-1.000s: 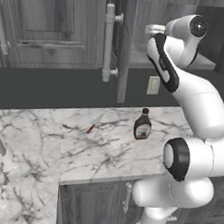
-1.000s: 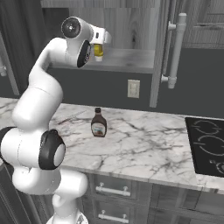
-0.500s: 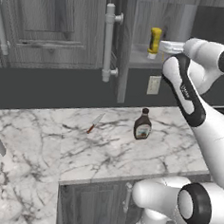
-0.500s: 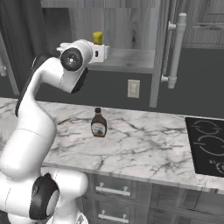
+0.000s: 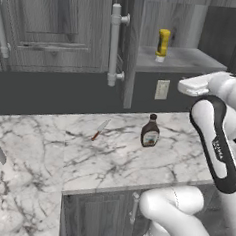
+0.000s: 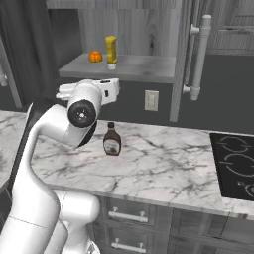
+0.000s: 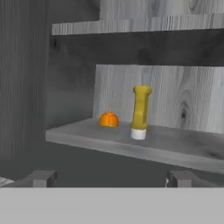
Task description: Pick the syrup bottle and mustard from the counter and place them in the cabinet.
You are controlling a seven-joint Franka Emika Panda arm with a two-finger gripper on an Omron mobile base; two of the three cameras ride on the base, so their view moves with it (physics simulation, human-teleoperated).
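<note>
The mustard (image 5: 162,45) (image 6: 111,52) (image 7: 140,113), a slim yellow bottle, stands cap-down on the grey shelf (image 5: 182,60) of the open cabinet. The syrup bottle (image 5: 150,131) (image 6: 112,140), small and dark brown, stands upright on the marble counter (image 5: 112,157) below the shelf. My gripper (image 7: 111,178) (image 5: 188,86) is open and holds nothing. It hovers in front of the shelf, a little below it, well back from the mustard and above the syrup bottle.
A small orange fruit (image 6: 95,56) (image 7: 108,119) lies on the shelf left of the mustard. The open cabinet door with its long bar handle (image 5: 114,44) juts out beside the shelf. A red-handled knife (image 5: 100,130) lies on the counter, and a cooktop (image 6: 235,166) lies to the right.
My hand has drawn back from the shelf and dropped lower. The mustard stays standing on the shelf, free of the fingers. The syrup bottle has not moved.
</note>
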